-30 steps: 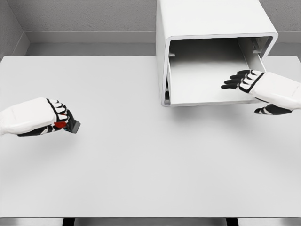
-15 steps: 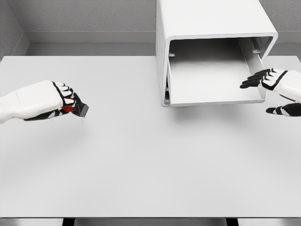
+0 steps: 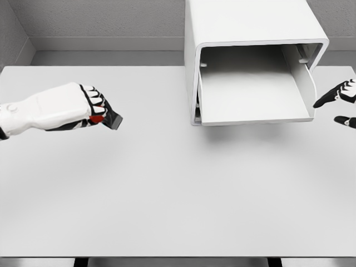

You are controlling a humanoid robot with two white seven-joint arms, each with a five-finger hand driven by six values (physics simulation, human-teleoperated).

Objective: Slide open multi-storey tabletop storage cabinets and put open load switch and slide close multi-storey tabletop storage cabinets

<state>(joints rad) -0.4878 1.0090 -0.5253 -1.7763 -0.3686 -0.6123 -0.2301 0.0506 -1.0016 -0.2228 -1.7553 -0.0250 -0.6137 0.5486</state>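
A white storage cabinet (image 3: 245, 25) stands at the back of the table, right of the middle. Its drawer (image 3: 253, 119) is slid out toward me, and the tray inside holds nothing. My left hand (image 3: 92, 108) hovers above the table at the left, shut on a small dark load switch (image 3: 111, 119) with a red part; the switch sticks out past the fingers. My right hand (image 3: 340, 100) is at the right edge, just right of the drawer's side wall, fingers spread and holding nothing.
The white table (image 3: 167, 194) stretches wide in front of the cabinet. A grey wall runs behind it. The cabinet's upper shell overhangs the pulled-out drawer.
My left hand has carried the load switch up and to the right, toward the cabinet. My right hand has drawn back from the drawer to the right edge.
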